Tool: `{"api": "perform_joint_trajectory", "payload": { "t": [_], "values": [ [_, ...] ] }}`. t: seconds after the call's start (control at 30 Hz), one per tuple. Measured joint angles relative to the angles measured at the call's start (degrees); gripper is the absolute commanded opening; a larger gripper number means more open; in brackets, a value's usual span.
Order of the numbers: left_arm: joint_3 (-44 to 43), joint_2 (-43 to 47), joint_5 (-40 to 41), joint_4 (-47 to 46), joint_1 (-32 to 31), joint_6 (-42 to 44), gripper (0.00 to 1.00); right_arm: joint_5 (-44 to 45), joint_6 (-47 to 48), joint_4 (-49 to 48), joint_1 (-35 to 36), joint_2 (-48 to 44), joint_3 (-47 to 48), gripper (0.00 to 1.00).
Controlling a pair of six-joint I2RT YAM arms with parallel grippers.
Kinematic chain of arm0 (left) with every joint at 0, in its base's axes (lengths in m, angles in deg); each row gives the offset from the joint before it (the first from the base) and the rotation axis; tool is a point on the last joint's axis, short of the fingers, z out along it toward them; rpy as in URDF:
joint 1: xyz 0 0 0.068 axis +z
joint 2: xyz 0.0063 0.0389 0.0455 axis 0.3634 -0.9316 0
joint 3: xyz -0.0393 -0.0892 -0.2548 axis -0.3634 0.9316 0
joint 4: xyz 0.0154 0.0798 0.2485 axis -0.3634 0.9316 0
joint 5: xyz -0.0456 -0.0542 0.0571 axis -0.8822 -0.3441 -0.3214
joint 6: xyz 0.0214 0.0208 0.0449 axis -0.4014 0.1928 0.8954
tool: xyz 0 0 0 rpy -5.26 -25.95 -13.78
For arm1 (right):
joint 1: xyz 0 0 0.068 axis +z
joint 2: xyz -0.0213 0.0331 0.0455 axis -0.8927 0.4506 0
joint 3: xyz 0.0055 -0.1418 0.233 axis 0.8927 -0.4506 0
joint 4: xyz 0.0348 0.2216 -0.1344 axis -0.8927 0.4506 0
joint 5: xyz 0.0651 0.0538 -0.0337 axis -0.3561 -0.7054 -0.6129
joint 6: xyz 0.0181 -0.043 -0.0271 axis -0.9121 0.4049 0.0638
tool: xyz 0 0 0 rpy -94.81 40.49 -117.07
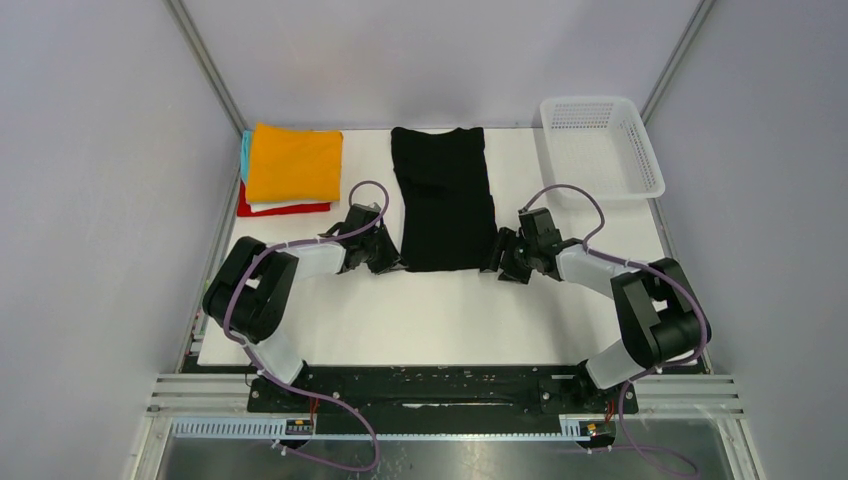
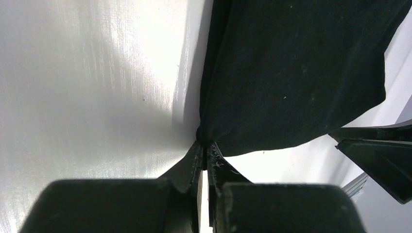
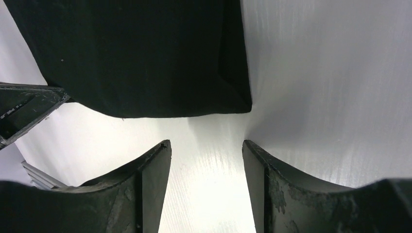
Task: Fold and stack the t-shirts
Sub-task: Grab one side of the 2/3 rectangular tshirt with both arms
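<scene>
The black t-shirt [image 1: 443,195] lies folded into a long strip in the middle of the table, collar end at the back. My left gripper [image 1: 392,262] is shut on its near left corner; the left wrist view shows the fingertips [image 2: 214,158] pinching the cloth [image 2: 296,73]. My right gripper [image 1: 500,266] is open just short of the near right corner [image 3: 238,104], its jaws wide apart over bare table. A stack of folded shirts sits at the back left, orange [image 1: 295,163] on top, with white, red [image 1: 285,209] and teal [image 1: 245,152] edges showing below.
A white mesh basket [image 1: 600,148] stands at the back right corner. The white table [image 1: 440,320] is bounded by grey walls on both sides and a black rail at the near edge.
</scene>
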Motion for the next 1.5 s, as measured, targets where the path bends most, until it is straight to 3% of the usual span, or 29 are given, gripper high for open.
{"api": "perform_joint_trajectory", "payload": {
  "t": [0.43,0.6,0.73,0.9,1.17,1.33,1.5],
  "values": [
    [0.02,-0.11,0.04,-0.5,0.0,-0.02,0.0,8.94,1.16,0.59,0.48,3.87,5.18,0.62],
    [0.02,-0.13,0.04,-0.52,0.0,-0.02,0.0,7.67,1.31,-0.79,0.46,6.43,6.73,0.37],
    [0.04,-0.07,0.11,-0.57,0.0,-0.02,0.0,5.2,1.22,-2.23,0.48,8.02,6.75,0.04],
    [3.58,2.73,0.66,-2.19,-0.11,-0.07,0.0,2.89,1.36,-3.02,0.63,7.5,5.2,0.0],
    [19.61,21.05,0.9,0.87,-4.0,-1.01,0.0,-1.42,4.61,6.38,7.1,-4.85,-3.91,0.0],
    [27.32,38.73,0.87,9.88,-11.8,-3.45,0.0,-5.99,5.05,15.82,11.41,-15.82,-8.68,0.0],
    [29.42,58.14,0.85,16.92,-17.49,-6.32,0.0,-9.79,4.28,20.65,14.25,-27.17,-11.82,0.0]
  ]
}}
